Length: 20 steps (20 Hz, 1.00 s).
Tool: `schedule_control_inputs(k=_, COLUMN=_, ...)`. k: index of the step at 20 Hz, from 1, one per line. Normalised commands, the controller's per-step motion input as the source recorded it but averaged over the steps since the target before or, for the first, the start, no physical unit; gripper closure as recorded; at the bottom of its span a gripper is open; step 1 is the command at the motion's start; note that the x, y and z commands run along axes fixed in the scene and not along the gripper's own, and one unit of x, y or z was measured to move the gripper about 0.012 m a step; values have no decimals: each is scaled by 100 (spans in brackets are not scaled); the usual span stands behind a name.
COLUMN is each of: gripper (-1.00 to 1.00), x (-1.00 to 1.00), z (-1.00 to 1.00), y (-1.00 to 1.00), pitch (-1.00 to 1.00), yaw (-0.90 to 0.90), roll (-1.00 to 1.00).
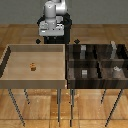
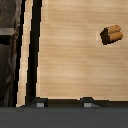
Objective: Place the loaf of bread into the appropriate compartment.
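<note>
Approach step: tiny orange-brown bread loaf (image 1: 33, 67) (image 2: 111, 34) lies untouched in light tan tray (image 1: 15, 75). Pincer (image 2: 64, 103) empty, fingers apart. Next, I judge: descend, grasp loaf, carry to dark striped-wood divided bin (image 1: 97, 62) on exterior view's right.

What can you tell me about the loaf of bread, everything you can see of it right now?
The loaf of bread is a tiny orange-brown block with a darker base, looking crusty and slightly ridged in the wrist view. It lies alone on the floor of the light tan tray, roughly mid-tray, clear of the walls. Nothing but the tray floor touches it; the gripper is apart from it. It is not in the divided bin.
</note>
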Motion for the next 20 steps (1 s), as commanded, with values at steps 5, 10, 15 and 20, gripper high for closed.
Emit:
schedule_control_inputs(k=5, gripper=-100, x=0, z=0, y=-20, pitch=0, yaw=0, roll=0)
schedule_control_inputs(k=10, gripper=-100, x=0, z=0, y=-80, pitch=0, yaw=0, roll=0)
schedule_control_inputs(k=15, gripper=-100, x=0, z=0, y=-100, pitch=0, yaw=0, roll=0)
schedule_control_inputs(k=20, gripper=-100, x=20, z=0, y=-80, pitch=0, yaw=0, roll=0)
